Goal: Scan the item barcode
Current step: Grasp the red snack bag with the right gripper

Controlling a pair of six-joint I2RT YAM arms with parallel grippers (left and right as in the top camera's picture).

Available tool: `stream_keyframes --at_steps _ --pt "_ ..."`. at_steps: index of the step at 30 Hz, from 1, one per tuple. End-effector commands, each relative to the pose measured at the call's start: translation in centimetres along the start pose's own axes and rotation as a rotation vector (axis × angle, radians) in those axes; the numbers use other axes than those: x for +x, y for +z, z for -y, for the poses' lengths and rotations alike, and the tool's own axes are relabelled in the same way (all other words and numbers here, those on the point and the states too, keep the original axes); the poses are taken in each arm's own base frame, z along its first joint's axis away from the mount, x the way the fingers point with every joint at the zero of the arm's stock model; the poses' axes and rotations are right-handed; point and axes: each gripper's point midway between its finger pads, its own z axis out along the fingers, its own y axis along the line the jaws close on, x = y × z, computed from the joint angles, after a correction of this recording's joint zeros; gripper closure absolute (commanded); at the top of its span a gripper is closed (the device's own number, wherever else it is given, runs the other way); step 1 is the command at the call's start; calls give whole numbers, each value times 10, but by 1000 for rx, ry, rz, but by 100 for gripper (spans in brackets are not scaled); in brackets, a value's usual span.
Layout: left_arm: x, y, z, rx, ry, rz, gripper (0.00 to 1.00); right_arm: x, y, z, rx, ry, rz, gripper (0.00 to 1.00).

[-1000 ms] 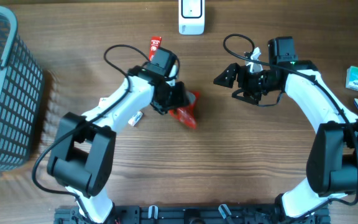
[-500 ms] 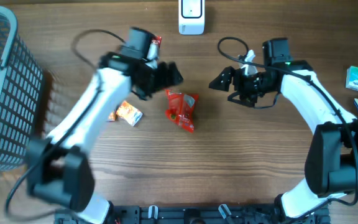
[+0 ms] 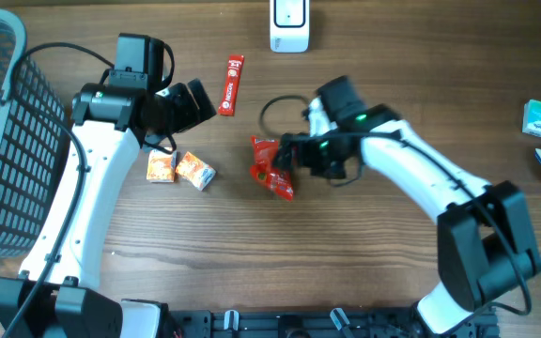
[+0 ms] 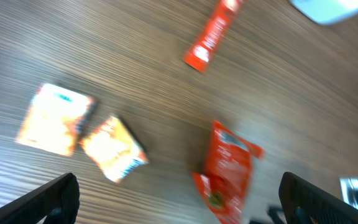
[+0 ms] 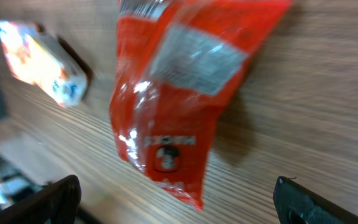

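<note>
"Two arms on screen, I gather. Where is the item to scan?"

"I see the red snack pouch (image 3: 273,167) lying flat on the wooden counter (image 3: 364,272), near the middle. In my right wrist view a pale label panel faces up. My right gripper (image 3: 287,155) sits just over the pouch's right edge. Its fingers stand wide, one to each side of the pouch, and neither is closed on it."

"And the left arm?"

"My left gripper (image 3: 200,101) hangs well apart from the pouch, toward the far left. Its fingers are spread wide with nothing between them. A red stick packet (image 3: 234,83) lies just beside it. Nearer me, a flat orange packet (image 3: 162,166) and a boxy orange pack (image 3: 195,172) lie side by side, left of the pouch."

"Anything else on the counter?"

"I see a white scanner (image 3: 289,26) at the far edge, centre. A grey mesh basket (image 3: 7,122) fills the left edge, and a small green box (image 3: 537,118) sits far right."
</note>
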Motion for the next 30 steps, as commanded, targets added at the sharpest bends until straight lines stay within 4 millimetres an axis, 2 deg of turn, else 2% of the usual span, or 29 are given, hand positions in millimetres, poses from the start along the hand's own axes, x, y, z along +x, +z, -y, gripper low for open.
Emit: stream_keyframes --at_steps 1,5,9,14,15,16,18,22,26,30 --pt "-24 -4 -37 -206 -9 129 0 3 14 6 160 -34 50 0" --pt "-30 -6 -48 -229 -36 142 0 8 19 9 294 -31 104 2" --pt "-29 -7 -59 -249 -56 128 0 16 25 0 356 -52 145 4" --pt "-25 -8 -66 -269 -68 107 0 7 25 -9 361 -43 223 7" --pt "-25 -8 -66 -270 -67 105 0 3 25 -15 340 -47 233 14" --pt "-24 -8 -67 -271 -67 103 0 -1 23 -19 331 -61 244 38" --pt "-24 -8 -67 -274 -67 99 0 -10 15 -27 333 -93 265 65" --pt "-23 -8 -68 -276 -66 96 0 -26 -8 -38 366 -115 312 96" --pt "-23 -8 -68 -275 -67 97 0 -36 -13 -47 358 -163 342 96" --pt "-23 -8 -68 -276 -67 96 0 -36 8 -37 376 -148 305 96"
